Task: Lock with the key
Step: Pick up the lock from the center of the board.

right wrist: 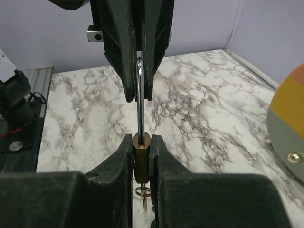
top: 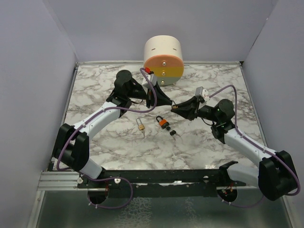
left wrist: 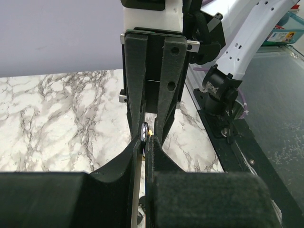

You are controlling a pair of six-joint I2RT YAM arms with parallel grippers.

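Note:
A brass padlock hangs in the air between my two grippers. My right gripper is shut on its brass body. Its silvery shackle runs up into my left gripper, which is shut on the shackle. From above, the left gripper and right gripper meet tip to tip over the middle of the table. The key, a tiny black-headed bunch, lies on the marble just in front of them. A wire ring with a blade shows in the gap below the held padlock.
A small brass padlock and an orange-and-black padlock lie on the marble table near the key. A cream cylinder with an orange and yellow face stands at the back. Grey walls close in the table on three sides.

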